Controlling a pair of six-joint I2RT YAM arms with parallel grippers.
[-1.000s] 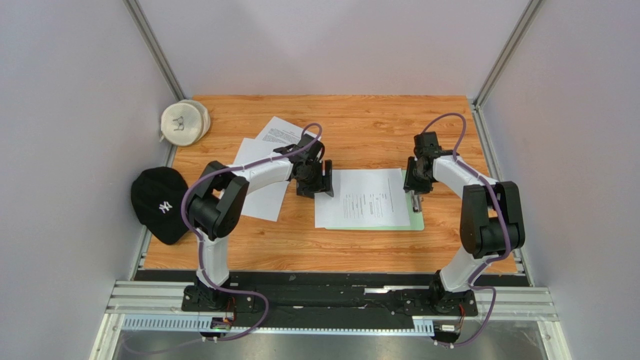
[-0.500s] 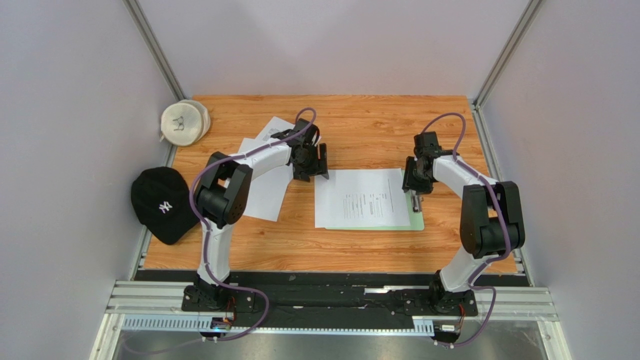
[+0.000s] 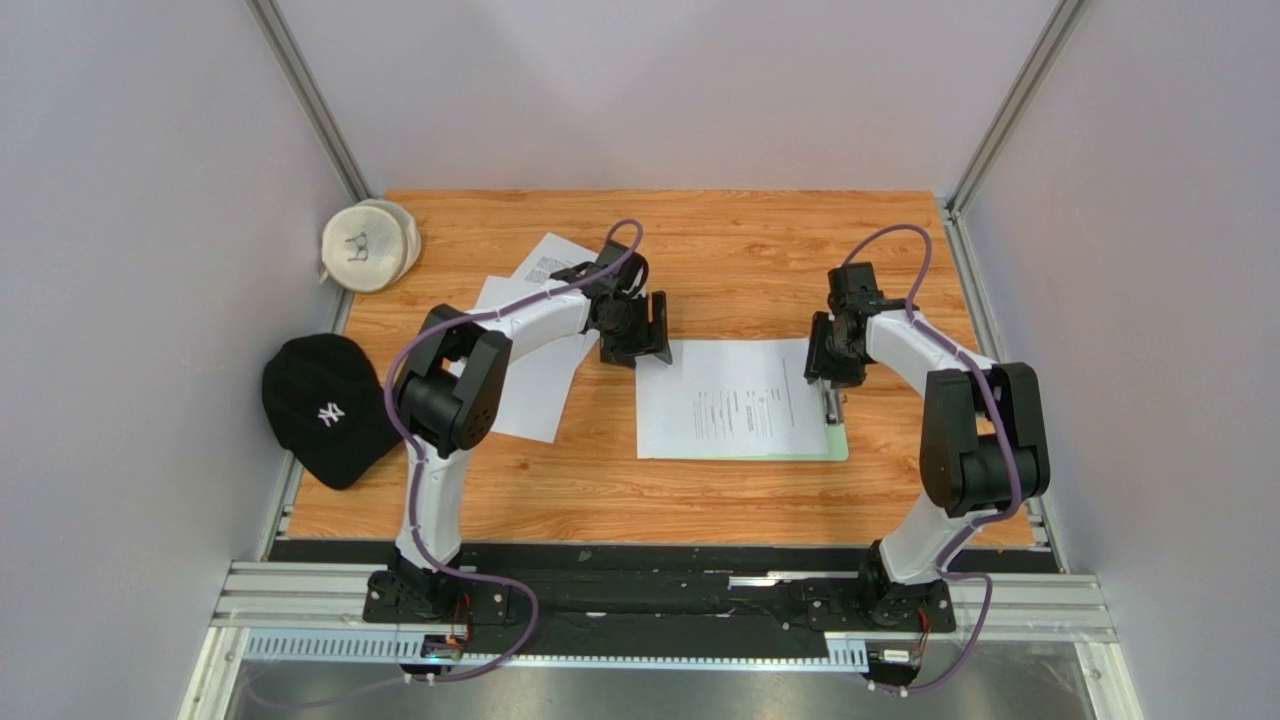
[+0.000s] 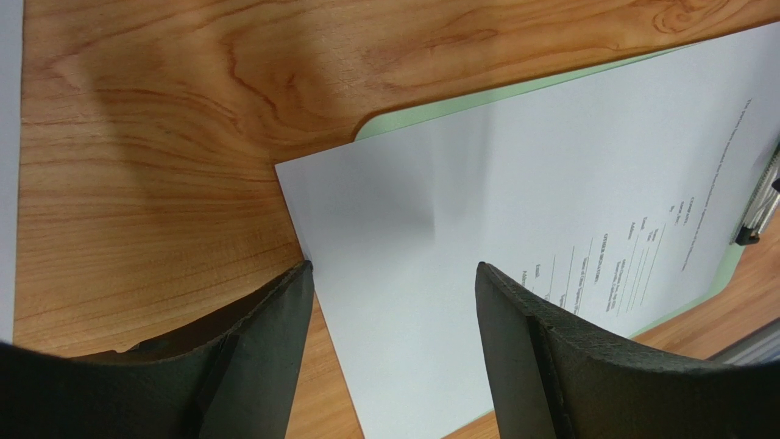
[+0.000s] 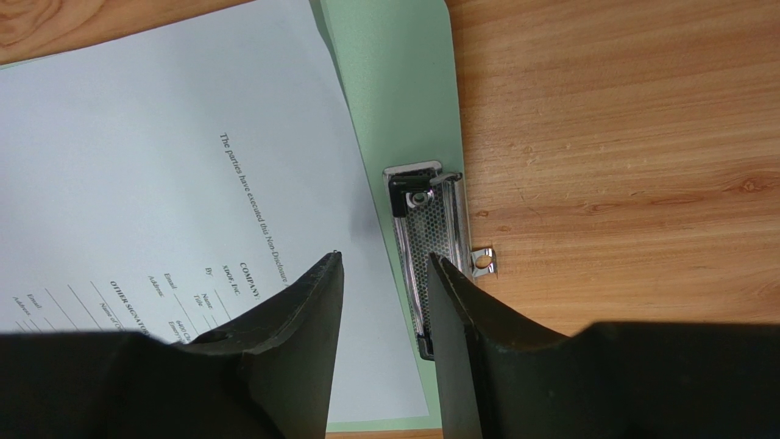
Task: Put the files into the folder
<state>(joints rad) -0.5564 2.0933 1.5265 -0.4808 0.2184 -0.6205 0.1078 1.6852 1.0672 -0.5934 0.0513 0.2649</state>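
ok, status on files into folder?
Left gripper open at corner of sheet; right gripper open over clip. Sheet flat on folder, short of clip. Other sheets loose by left arm. Nothing blocking.

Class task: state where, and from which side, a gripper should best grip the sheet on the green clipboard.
Probably its left edge, from the left: the sheet lies flat, and there it overhangs the clipboard, away from the clip.

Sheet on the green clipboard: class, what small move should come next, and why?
Probably the left pincer should nudge the sheet toward the clip: its edge lies beside the clip, not under it, with the right pincer poised there.
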